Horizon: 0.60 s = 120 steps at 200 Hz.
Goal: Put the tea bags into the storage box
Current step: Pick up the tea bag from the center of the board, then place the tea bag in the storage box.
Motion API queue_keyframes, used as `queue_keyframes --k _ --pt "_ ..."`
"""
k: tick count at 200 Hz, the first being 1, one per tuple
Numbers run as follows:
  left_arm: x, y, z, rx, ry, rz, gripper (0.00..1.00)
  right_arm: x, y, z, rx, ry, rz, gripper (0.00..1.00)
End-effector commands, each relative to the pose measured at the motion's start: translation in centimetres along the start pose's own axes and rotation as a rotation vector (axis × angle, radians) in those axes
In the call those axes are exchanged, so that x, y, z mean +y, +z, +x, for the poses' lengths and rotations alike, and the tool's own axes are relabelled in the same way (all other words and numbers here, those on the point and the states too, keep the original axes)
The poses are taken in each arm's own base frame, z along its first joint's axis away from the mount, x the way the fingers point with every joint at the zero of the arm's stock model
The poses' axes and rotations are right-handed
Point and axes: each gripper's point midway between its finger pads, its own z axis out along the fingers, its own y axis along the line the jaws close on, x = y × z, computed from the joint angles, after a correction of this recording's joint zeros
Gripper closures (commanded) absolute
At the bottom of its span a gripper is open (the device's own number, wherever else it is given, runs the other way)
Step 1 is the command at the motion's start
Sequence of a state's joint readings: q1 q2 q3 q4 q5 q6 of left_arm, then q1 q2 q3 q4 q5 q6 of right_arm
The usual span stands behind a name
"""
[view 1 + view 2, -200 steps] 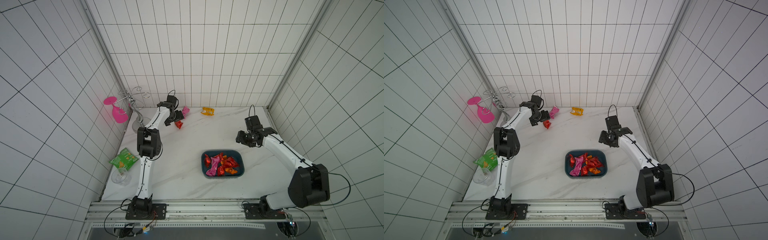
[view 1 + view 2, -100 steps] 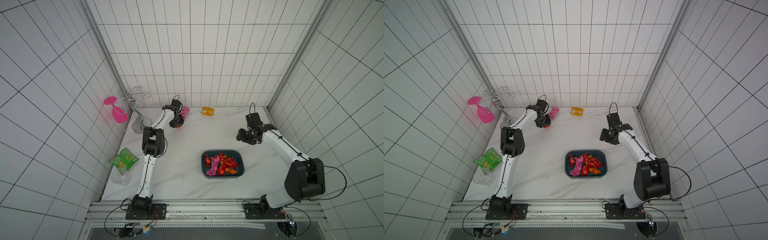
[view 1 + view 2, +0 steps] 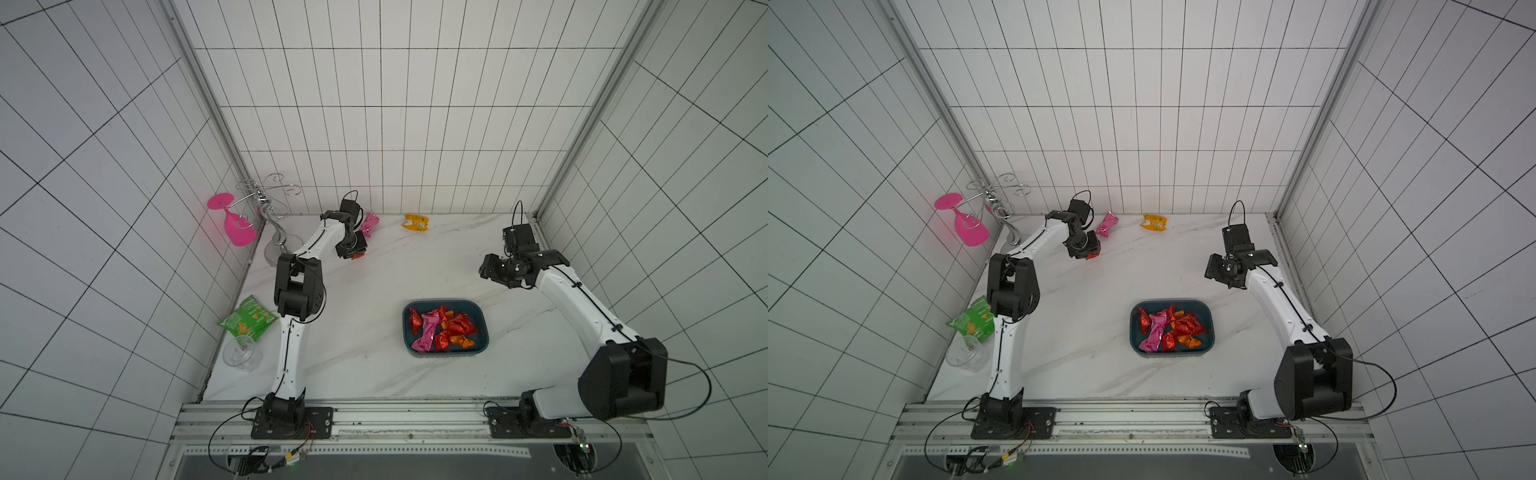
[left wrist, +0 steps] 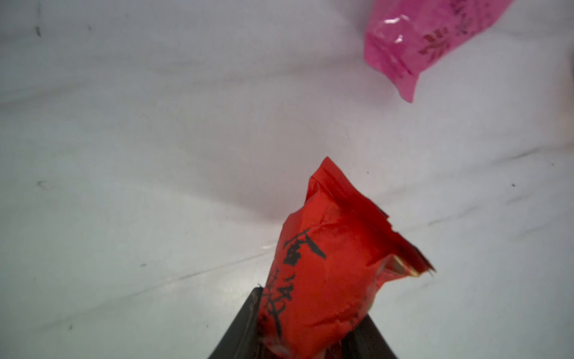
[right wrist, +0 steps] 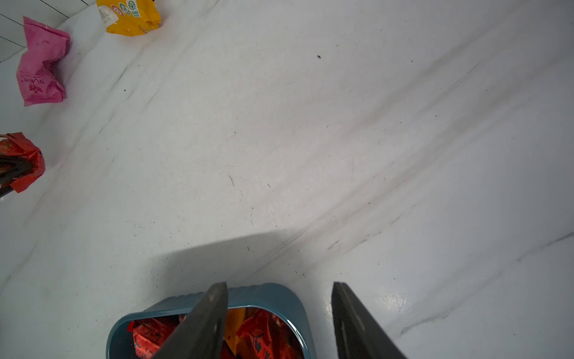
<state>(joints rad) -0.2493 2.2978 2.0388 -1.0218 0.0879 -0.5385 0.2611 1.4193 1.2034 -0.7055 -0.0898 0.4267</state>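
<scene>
- up at the far left of the table, the left arm stretches out from its near base, elbow raised, wrist bent down toward the marble-look top.
- the left gripper is clamped on a red tea bag; the wrist view shows crinkled glossy foil with black lettering bulging out between the dark jaws.
- a pink tea bag lies on the table just beyond that gripper, apart from it, a creased flat pouch with a pinched end.
- a yellow tea bag lies by the far wall, right of the pink one.
- the right arm rises from its near right base and angles inward, its gripper held above the table with the jaws spread and nothing between them.
- the storage box, a dark teal plastic tub with rounded corners and a thick rim, sits near the table's middle right, holding a heap of shiny red sachets, one pink and some orange.
- by the left edge lie a green snack bag and a clear cup.
</scene>
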Motion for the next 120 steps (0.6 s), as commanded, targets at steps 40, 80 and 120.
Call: queue_keyframes --k 40,80,120 --pt "-8.2 -8.8 11.6 0.000 0.319 0.140 0.60 -1.9 -1.6 4.0 0.039 0.037 0.001 0.42" --pt "-13.0 -11.8 21.0 0.015 0.483 0.218 0.59 -3.8 -1.1 6.3 0.070 0.074 0.028 0.42" --pt "-16.0 -11.3 28.5 0.096 0.624 0.261 0.59 -4.6 -1.0 7.9 0.078 0.112 0.021 0.42"
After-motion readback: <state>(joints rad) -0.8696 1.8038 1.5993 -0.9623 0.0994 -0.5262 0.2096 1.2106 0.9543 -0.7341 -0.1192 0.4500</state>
